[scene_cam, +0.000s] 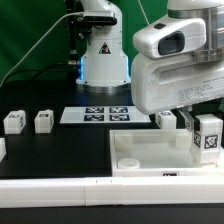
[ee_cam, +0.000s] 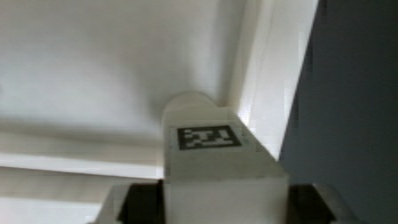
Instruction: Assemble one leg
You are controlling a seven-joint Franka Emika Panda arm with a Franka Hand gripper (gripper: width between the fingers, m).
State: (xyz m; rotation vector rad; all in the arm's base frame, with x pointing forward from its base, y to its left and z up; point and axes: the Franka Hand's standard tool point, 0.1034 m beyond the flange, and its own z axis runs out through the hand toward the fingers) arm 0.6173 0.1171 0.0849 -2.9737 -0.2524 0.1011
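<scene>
My gripper [scene_cam: 203, 132] is shut on a leg [scene_cam: 208, 136], a small white block with a black-and-white tag, and holds it upright over the right end of the large white tray-like piece [scene_cam: 140, 158]. In the wrist view the leg [ee_cam: 221, 150] stands between my jaws [ee_cam: 222, 205], its far tip over an inner corner of the tray-like piece [ee_cam: 107, 80]. I cannot tell whether the tip touches it. Two more legs [scene_cam: 13, 121] [scene_cam: 43, 121] lie on the table at the exterior view's left, and another leg [scene_cam: 166, 119] lies behind the tray-like piece.
The marker board [scene_cam: 95, 114] lies behind the tray-like piece. A long white border bar [scene_cam: 90, 192] runs along the front. A white part [scene_cam: 2, 149] shows at the left edge. A robot base [scene_cam: 100, 50] stands at the back.
</scene>
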